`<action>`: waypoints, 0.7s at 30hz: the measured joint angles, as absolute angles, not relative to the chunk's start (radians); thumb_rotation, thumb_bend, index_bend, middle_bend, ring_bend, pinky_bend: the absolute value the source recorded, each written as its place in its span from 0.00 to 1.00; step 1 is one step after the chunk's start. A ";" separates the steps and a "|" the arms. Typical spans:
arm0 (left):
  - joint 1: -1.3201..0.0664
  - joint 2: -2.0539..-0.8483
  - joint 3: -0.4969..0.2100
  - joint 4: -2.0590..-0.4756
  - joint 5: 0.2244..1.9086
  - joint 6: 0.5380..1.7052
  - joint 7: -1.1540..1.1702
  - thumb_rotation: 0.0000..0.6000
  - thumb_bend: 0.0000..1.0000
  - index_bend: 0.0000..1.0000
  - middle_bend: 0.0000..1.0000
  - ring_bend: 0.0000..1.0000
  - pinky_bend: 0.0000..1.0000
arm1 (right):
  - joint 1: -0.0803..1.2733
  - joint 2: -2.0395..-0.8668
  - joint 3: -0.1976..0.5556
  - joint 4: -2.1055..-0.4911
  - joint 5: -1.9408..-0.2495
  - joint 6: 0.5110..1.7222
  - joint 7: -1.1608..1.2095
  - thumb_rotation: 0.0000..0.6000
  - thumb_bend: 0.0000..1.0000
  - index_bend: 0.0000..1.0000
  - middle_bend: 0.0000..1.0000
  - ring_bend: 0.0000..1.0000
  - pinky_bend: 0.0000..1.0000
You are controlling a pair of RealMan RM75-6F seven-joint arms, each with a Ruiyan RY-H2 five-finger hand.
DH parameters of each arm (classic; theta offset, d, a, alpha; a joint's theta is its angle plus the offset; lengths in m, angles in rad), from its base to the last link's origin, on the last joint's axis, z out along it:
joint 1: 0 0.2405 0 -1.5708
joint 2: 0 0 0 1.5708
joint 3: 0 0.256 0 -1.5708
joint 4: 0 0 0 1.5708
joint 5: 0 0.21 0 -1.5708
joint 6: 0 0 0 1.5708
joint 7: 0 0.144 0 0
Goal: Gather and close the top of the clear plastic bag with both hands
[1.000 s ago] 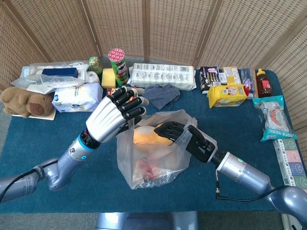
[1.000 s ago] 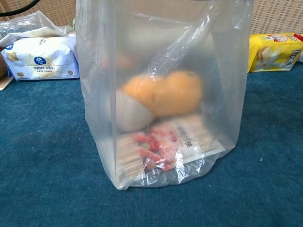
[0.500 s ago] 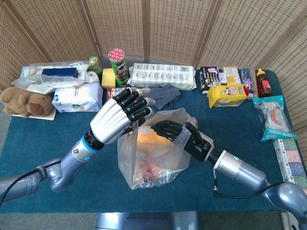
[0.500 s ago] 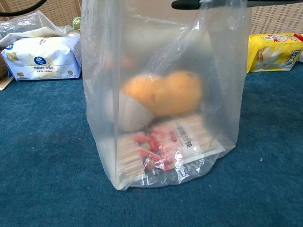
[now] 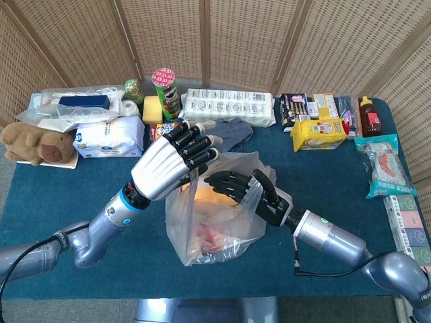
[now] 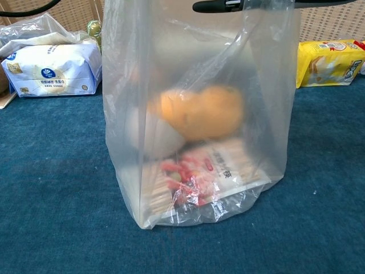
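The clear plastic bag (image 5: 215, 219) stands upright mid-table on the blue cloth; in the chest view the bag (image 6: 194, 114) shows an orange lump, a white item and a red-printed packet inside. My silver left hand (image 5: 172, 165) grips the bag's upper left rim with curled fingers. The black right hand (image 5: 249, 192) holds the upper right rim, its fingers stretched leftward across the mouth toward the left hand. One black finger (image 6: 222, 5) crosses the top of the chest view with plastic draped over it. The bag's mouth is narrowed between the two hands.
A tissue pack (image 5: 108, 138) and teddy bear (image 5: 37, 145) lie at the back left. A green can (image 5: 166, 91), a long white pack (image 5: 229, 106) and a grey cloth (image 5: 229, 132) sit behind the bag. A yellow packet (image 5: 318, 133) is back right.
Both hands have drawn closer together over the bag. The right hand's fingers slid left across the mouth and the bag's top has narrowed.
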State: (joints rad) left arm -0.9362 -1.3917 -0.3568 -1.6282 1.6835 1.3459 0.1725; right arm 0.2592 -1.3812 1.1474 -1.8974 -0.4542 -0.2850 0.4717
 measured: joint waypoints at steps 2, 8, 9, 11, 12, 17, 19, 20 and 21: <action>-0.943 -1.395 -0.358 -1.628 1.682 1.339 0.178 1.00 0.20 0.43 0.38 0.22 0.30 | 0.271 -1.384 1.142 -1.899 -0.454 -0.275 0.476 0.23 0.16 0.21 0.17 0.07 0.00; -0.965 -1.403 -0.366 -1.627 1.676 1.326 0.190 1.00 0.20 0.43 0.38 0.21 0.30 | 0.300 -1.392 1.125 -1.907 -0.456 -0.246 0.487 0.22 0.16 0.21 0.18 0.07 0.00; -0.966 -1.403 -0.367 -1.627 1.674 1.325 0.191 1.00 0.20 0.43 0.38 0.22 0.30 | 0.304 -1.394 1.123 -1.908 -0.457 -0.242 0.488 0.22 0.16 0.21 0.18 0.07 0.00; -0.970 -1.404 -0.369 -1.628 1.673 1.324 0.196 1.00 0.20 0.43 0.38 0.21 0.30 | 0.311 -1.398 1.121 -1.909 -0.459 -0.236 0.491 0.22 0.16 0.21 0.18 0.07 0.00; -0.971 -1.403 -0.369 -1.629 1.672 1.324 0.197 1.00 0.20 0.43 0.38 0.21 0.30 | 0.313 -1.400 1.121 -1.909 -0.459 -0.234 0.492 0.22 0.16 0.21 0.19 0.08 0.00; -0.980 -1.402 -0.369 -1.630 1.666 1.314 0.201 1.00 0.20 0.43 0.38 0.21 0.30 | 0.328 -1.406 1.118 -1.910 -0.463 -0.228 0.498 0.21 0.16 0.21 0.19 0.08 0.00; -0.984 -1.403 -0.369 -1.629 1.663 1.311 0.203 1.00 0.20 0.42 0.38 0.21 0.30 | 0.332 -1.408 1.116 -1.910 -0.465 -0.225 0.500 0.21 0.16 0.21 0.20 0.08 0.00; -0.986 -1.404 -0.370 -1.629 1.661 1.309 0.205 1.00 0.20 0.42 0.38 0.21 0.30 | 0.334 -1.408 1.115 -1.911 -0.466 -0.223 0.501 0.21 0.16 0.21 0.20 0.08 0.00; -0.988 -1.406 -0.371 -1.629 1.659 1.307 0.206 1.00 0.20 0.42 0.38 0.21 0.30 | 0.336 -1.409 1.114 -1.911 -0.466 -0.222 0.503 0.21 0.16 0.21 0.20 0.09 0.00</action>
